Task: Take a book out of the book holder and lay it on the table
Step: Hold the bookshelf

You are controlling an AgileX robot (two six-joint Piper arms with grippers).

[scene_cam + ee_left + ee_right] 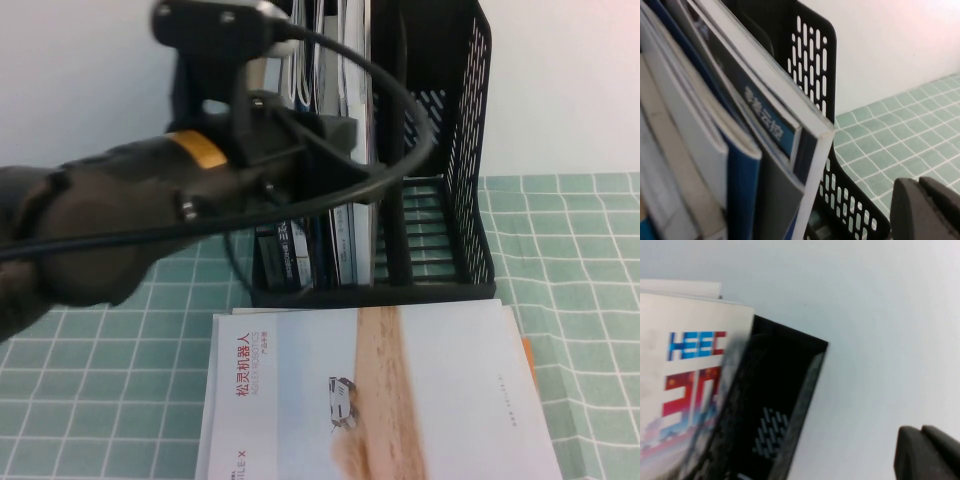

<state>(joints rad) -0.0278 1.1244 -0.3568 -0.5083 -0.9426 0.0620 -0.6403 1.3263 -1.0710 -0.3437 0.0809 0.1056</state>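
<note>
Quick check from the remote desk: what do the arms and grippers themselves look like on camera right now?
In the high view the left arm by the book holder is wrapped in a dark cover with an orange-yellow band, black brackets, and a thick black cable looping across. The left gripper shows only matte black fingers near the rack's perforated wall. The right gripper shows the same black fingertips, near the rack; its arm is unseen.

One book holder point(440, 150), two grippers point(925, 210)

A lab-style robot test bench: a table point(560, 250) under pale green grid cloth against a bare white wall point(80, 80), a black book holder point(450, 150) of magazines, and a cabled robot arm point(150, 200) overhead.
</note>
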